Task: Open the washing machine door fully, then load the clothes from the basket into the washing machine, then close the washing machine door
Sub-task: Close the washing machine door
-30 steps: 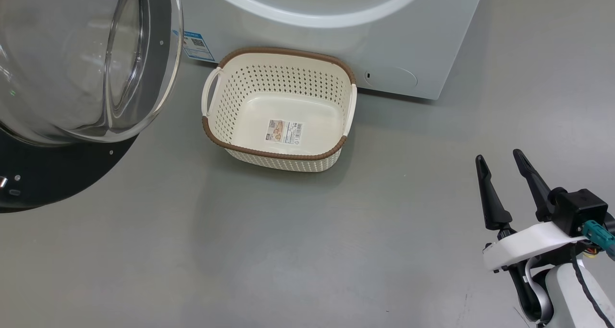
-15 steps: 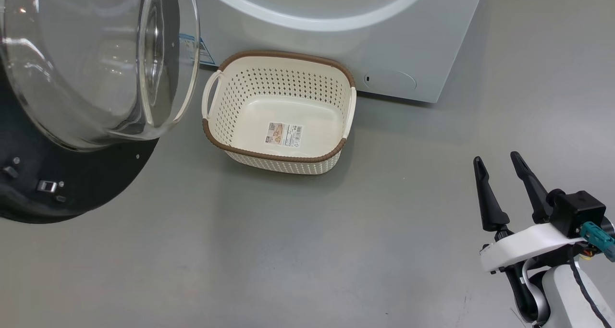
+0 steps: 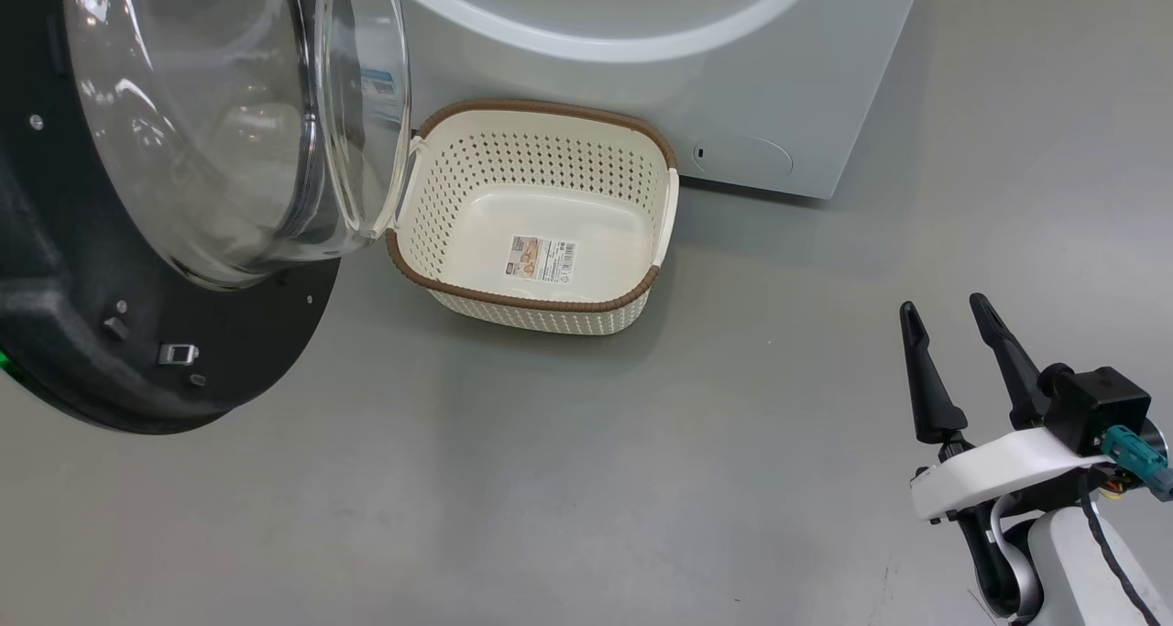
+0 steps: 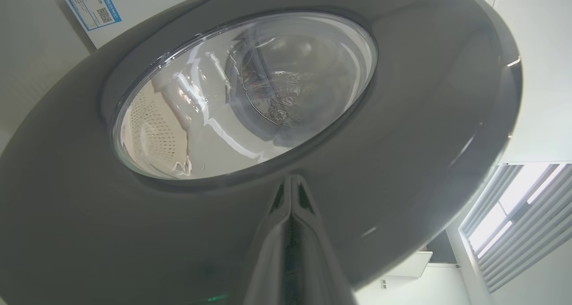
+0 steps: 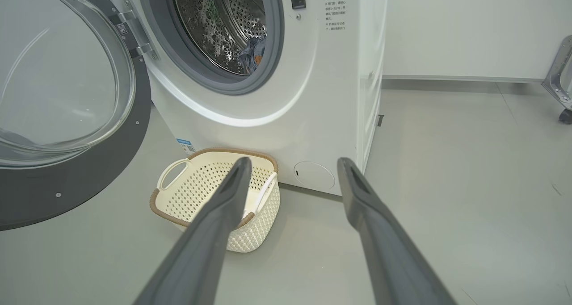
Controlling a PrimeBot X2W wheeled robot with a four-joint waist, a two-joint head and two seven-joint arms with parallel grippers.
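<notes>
The washing machine door [image 3: 92, 333] hangs part-way swung at the left, its glass bowl [image 3: 211, 131] bulging toward the basket. My left gripper [image 4: 291, 180] is shut, its tips against the door's glossy outer face [image 4: 424, 117] just below the glass. The basket [image 3: 522, 298] sits on the floor before the washing machine [image 3: 641, 85], holding just its label sticker. Blue clothes [image 5: 252, 55] lie inside the steel drum. My right gripper [image 3: 944, 307] stands open over bare floor at the lower right, holding nothing; its fingers [image 5: 223, 215] frame the basket [image 5: 250, 238] and the machine [image 5: 313, 95].
A blue label sticker [image 5: 185, 145] is on the machine's lower front by the basket. Open grey floor [image 3: 641, 479] spreads between the basket and my right gripper. A metal leg on a caster [image 5: 561, 81] stands far right by the wall.
The door has swung to the right, toward the machine; its glass bowl now overlaps the basket's left handle. My right gripper has barely shifted and stays open.
</notes>
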